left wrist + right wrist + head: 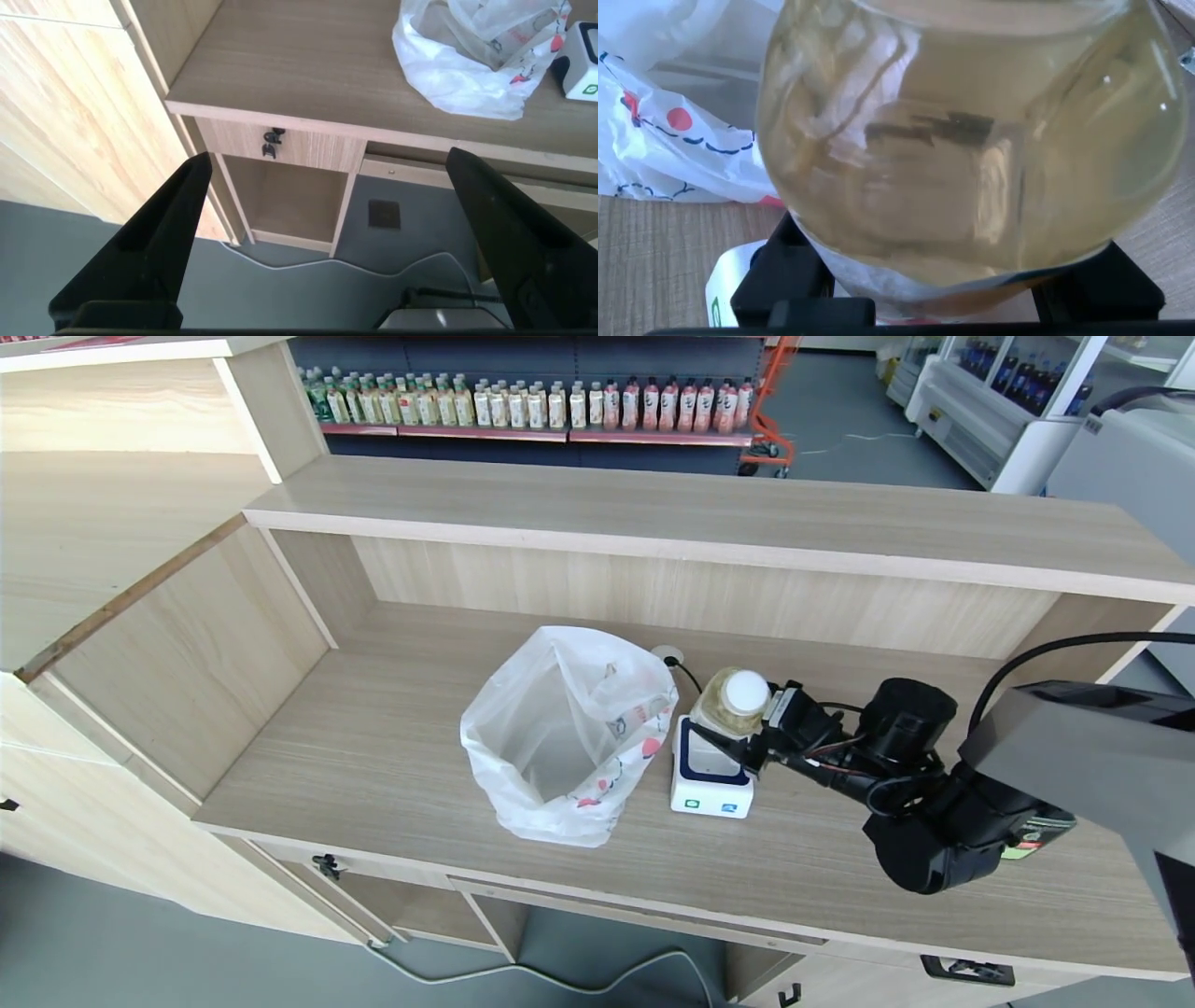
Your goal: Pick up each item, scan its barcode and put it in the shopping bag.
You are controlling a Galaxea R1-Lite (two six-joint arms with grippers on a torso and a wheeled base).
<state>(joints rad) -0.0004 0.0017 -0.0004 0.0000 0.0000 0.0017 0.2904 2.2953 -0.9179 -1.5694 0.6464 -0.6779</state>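
Above the scanner, the right gripper clasps the bottle.

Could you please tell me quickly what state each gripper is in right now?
Left gripper: open, empty.
Right gripper: shut on the bottle, above the scanner.

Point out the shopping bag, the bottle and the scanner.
shopping bag (611,770), head view, patterned side wall.
bottle (747,691), head view, white cap.
scanner (709,793), head view, white front face.
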